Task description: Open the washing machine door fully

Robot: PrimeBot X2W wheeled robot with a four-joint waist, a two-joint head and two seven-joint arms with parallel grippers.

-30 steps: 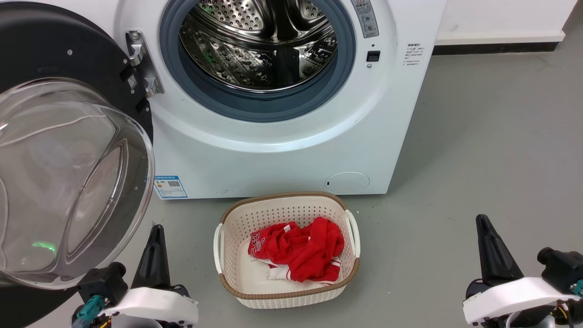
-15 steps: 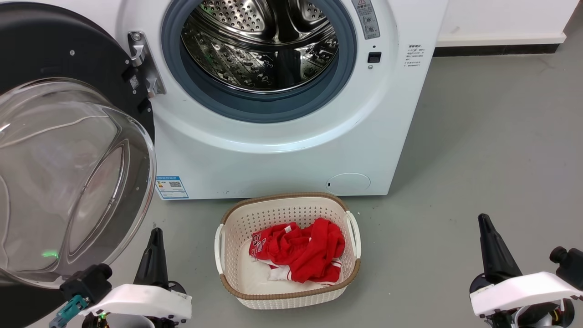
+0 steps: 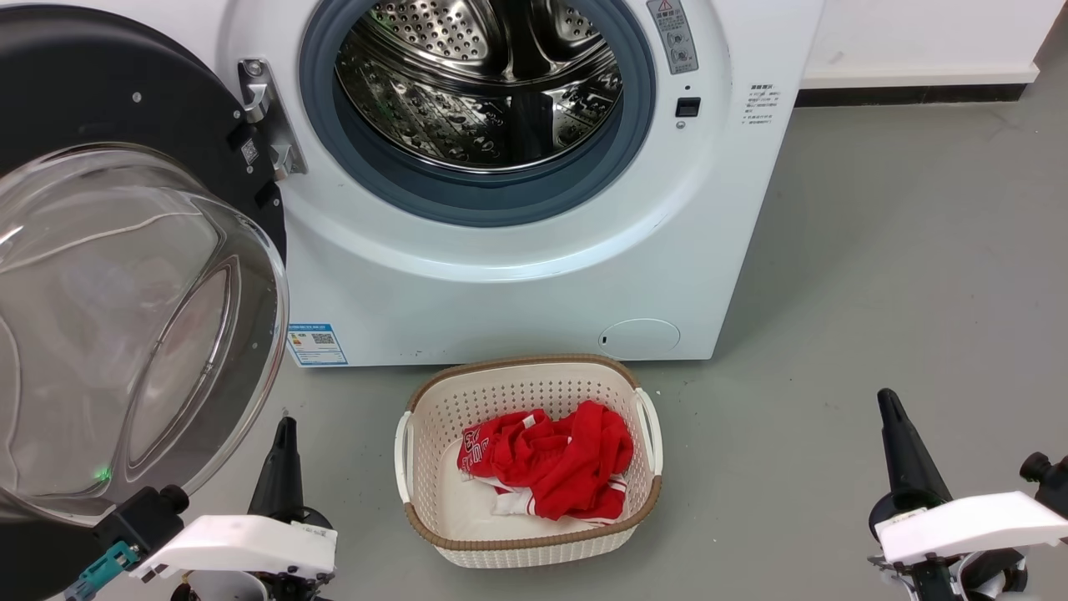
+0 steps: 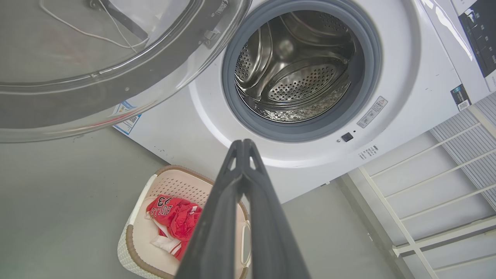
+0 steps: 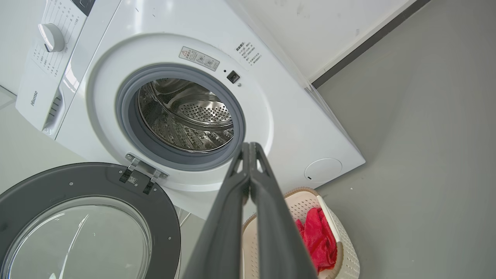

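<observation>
The washing machine door (image 3: 125, 275) hangs swung wide to the left on its hinge (image 3: 267, 117), its black ring and bulging glass bowl facing me; it also shows as the door (image 5: 89, 221) and the door (image 4: 97, 58). The steel drum (image 3: 492, 75) stands exposed inside the grey rubber ring. My left gripper (image 3: 285, 427) sits low beside the bowl's lower edge, apart from it, fingers pressed together and holding nothing; the left gripper (image 4: 243, 142) confirms this. My right gripper (image 3: 886, 397) is at the lower right, shut and empty, as the right gripper (image 5: 248, 145) shows.
A white perforated basket (image 3: 642, 467) with a brown rim holds red clothing (image 3: 551, 459) on the grey floor before the washing machine (image 3: 517, 284). A small round white flap (image 3: 639, 335) sits low on the machine. A white wall with a dark skirting (image 3: 909, 88) runs right.
Both grippers have turned and moved slightly outward in the head view. The door, basket and machine have stayed put apart from a slight camera shift.
</observation>
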